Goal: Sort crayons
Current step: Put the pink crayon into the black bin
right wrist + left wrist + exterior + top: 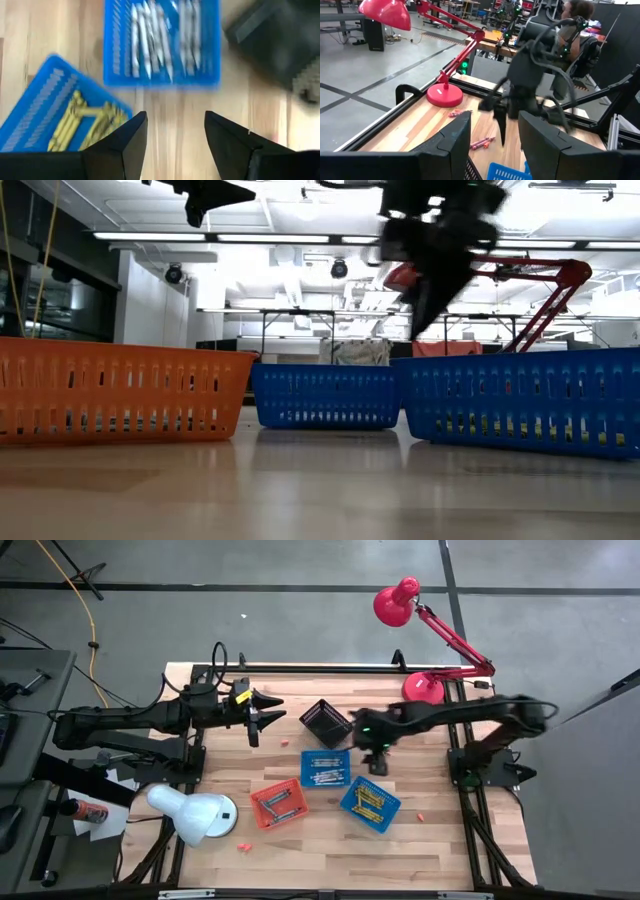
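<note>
Crayons lie sorted in three mesh baskets. Grey-white ones fill the middle blue basket (326, 768) (162, 45), yellow ones the right blue basket (370, 804) (60, 120), and a few lie in the red-orange basket (278, 803). A black basket (326, 723) stands behind them. Loose red and pink crayons lie on the wood (285, 744) (243, 846) (422, 814) (482, 144). My right gripper (376, 762) (175, 135) hangs open, tipped downward, over bare wood between the two blue baskets, holding nothing. My left gripper (270, 712) (495, 145) waits open, raised and level, left of the black basket.
A red desk lamp (425, 688) stands at the far right, with crayons (454, 113) by its base. A white lamp (195, 815) stands at the near left. Bare wood lies along the near edge. A person (575, 20) sits beyond the table.
</note>
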Controlling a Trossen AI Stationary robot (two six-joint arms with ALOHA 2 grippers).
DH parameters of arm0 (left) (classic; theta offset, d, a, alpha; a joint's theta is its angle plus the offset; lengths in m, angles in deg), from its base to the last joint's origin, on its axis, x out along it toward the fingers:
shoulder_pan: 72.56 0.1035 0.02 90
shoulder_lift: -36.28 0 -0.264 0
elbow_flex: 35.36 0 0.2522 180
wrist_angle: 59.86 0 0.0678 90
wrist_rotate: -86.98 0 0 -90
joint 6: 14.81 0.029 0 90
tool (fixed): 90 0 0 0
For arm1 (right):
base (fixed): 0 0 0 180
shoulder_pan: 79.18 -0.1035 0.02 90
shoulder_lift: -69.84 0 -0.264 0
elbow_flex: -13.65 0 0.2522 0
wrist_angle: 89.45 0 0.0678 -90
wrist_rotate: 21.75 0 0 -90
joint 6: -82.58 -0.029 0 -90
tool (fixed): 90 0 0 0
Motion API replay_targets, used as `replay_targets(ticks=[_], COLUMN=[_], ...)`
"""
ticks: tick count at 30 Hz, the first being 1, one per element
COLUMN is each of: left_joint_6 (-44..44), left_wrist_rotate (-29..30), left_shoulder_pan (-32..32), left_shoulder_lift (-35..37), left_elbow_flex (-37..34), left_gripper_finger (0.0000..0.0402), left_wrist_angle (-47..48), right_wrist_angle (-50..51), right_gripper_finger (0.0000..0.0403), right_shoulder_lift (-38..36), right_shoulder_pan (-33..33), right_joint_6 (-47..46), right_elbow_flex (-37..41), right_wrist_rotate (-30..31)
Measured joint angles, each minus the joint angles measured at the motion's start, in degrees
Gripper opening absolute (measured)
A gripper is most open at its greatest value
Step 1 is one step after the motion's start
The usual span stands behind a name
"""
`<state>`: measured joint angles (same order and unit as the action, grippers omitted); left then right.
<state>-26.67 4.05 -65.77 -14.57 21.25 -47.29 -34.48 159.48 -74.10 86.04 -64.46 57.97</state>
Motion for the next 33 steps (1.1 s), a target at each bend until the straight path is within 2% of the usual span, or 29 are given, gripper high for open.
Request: replay_targets(ticks=[4, 9, 13, 16, 19, 22, 27, 33], left_joint_6=[0.0, 0.0, 0.0, 0.0, 0.0, 0.0, 0.0, 0.0], left_wrist_rotate=[0.0, 0.0, 0.0, 0.0, 0.0, 0.0, 0.0, 0.0], left_shoulder_pan=[0.0, 0.0, 0.0, 0.0, 0.0, 0.0, 0.0, 0.0], left_shoulder_lift=[0.0, 0.0, 0.0, 0.0, 0.0, 0.0, 0.0, 0.0], left_elbow_flex=[0.0, 0.0, 0.0, 0.0, 0.0, 0.0, 0.0, 0.0], left_gripper_finger=[0.0154, 0.0154, 0.0154, 0.0154, 0.0154, 0.0154, 0.0154, 0.0154], left_wrist_angle=[0.1, 0.1, 0.1, 0.1, 0.1, 0.1, 0.1, 0.1], right_wrist_angle=[-2.5, -10.4, -23.8, -38.6, -52.9, -61.1, -62.1, -62.1], right_gripper_finger=[0.0185, 0.0183, 0.0183, 0.0184, 0.0184, 0.0184, 0.0184, 0.0184], right_shoulder_lift=[-12.2, -28.2, -37.6, -41.1, -41.4, -40.2, -38.5, -38.2], right_shoulder_pan=[1.3, 0.8, 0.3, 0.3, 0.4, 0.4, 0.5, 0.5], right_joint_6=[-8.1, -24.1, -35.5, -39.5, -36.6, -30.0, -22.0, -22.9], right_elbow_flex=[11.9, 26.8, 35.4, 39.3, 40.0, 37.9, 32.4, 30.4], right_wrist_rotate=[1.1, 4.5, 7.9, 11.1, 15.0, 17.6, 19.4, 19.4])
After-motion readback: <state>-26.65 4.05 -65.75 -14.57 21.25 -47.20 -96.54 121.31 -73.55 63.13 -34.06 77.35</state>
